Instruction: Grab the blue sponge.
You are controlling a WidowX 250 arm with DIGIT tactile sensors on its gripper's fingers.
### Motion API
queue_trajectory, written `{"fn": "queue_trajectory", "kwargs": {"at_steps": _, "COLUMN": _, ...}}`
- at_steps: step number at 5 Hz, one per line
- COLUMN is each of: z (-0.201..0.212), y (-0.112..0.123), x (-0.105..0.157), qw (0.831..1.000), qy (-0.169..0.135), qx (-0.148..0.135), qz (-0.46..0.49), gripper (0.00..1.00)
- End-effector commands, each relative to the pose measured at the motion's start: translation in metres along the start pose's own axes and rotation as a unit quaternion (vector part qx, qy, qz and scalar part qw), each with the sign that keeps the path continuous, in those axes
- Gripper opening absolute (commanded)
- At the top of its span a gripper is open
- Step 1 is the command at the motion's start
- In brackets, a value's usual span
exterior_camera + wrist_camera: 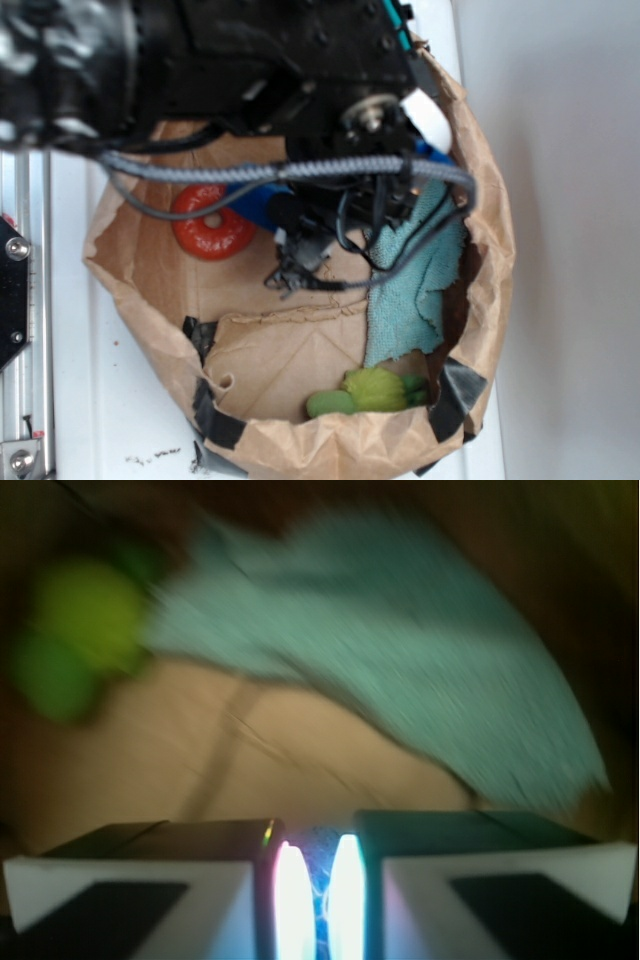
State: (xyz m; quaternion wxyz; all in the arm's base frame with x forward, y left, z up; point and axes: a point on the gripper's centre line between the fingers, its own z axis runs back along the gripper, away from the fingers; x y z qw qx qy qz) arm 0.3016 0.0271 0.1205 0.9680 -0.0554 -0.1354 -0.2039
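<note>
In the wrist view my gripper [318, 885] is shut to a narrow slit, and a strip of speckled royal-blue material, the blue sponge [319, 855], is pinched between the two glowing pads [292, 900]. From outside, the black arm reaches into a brown paper bag [140, 270]. Part of the blue sponge [255, 205] shows behind grey cables beside the orange ring [208, 222]. The gripper [290, 268] hangs dark and low over the bag floor, and the arm hides most of the sponge.
A teal frayed cloth [415, 285] lies along the bag's right wall; the same teal cloth [400, 630] fills the wrist view ahead. A green plush toy [370, 392] rests at the bag's near end. The bag's taped rim [215, 415] rings everything.
</note>
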Motion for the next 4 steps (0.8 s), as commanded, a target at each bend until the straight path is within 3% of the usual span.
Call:
{"fn": "queue_trajectory", "kwargs": {"at_steps": 1, "z": 0.064, "y": -0.029, "x": 0.024, "qw": 0.995, "qy": -0.089, "qx": -0.004, "qz": -0.042, "gripper": 0.00}}
{"fn": "queue_trajectory", "kwargs": {"at_steps": 2, "z": 0.072, "y": -0.036, "x": 0.025, "qw": 0.994, "qy": -0.097, "qx": -0.015, "qz": -0.049, "gripper": 0.00}}
{"fn": "queue_trajectory", "kwargs": {"at_steps": 3, "z": 0.089, "y": -0.051, "x": 0.033, "qw": 0.998, "qy": -0.043, "qx": 0.036, "qz": -0.043, "gripper": 0.00}}
{"fn": "queue_trajectory", "kwargs": {"at_steps": 4, "z": 0.086, "y": -0.061, "x": 0.033, "qw": 0.991, "qy": 0.037, "qx": 0.113, "qz": -0.055, "gripper": 0.05}}
